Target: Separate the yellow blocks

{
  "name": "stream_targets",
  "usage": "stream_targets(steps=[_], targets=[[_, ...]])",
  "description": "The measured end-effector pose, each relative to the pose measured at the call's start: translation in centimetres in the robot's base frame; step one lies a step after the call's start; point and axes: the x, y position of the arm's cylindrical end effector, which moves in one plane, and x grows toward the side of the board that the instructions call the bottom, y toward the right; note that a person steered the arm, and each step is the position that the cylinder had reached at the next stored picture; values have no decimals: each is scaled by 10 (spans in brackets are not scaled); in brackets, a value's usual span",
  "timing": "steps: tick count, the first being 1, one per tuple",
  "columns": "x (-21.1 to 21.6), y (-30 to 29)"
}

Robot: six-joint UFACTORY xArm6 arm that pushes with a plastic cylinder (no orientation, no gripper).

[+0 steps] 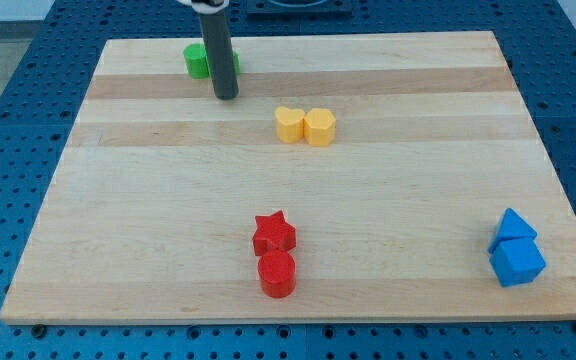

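The yellow blocks, a heart-like one (288, 124) on the left and a hexagonal one (320, 127) on the right, sit touching side by side in the far half of the worktop (168, 220), about midway across. Their pair runs left to right, so the seam between them faces near and far. There is no pincer on this arm, only a rod that holds nothing; my tip (226, 96) rests on the wood to the left of the pair and slightly farther back, apart from them, just in front of a green block (197, 60). From there the heart-like block is nearer. I judge a straight rightward push would shove both together; the tip likely needs to enter at the seam.
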Motion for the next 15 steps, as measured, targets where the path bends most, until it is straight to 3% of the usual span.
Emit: stream_targets(steps=[2,3,7,10,12,15], targets=[[103,17],[111,60],[45,81],[29,154],[23,109],[28,87]])
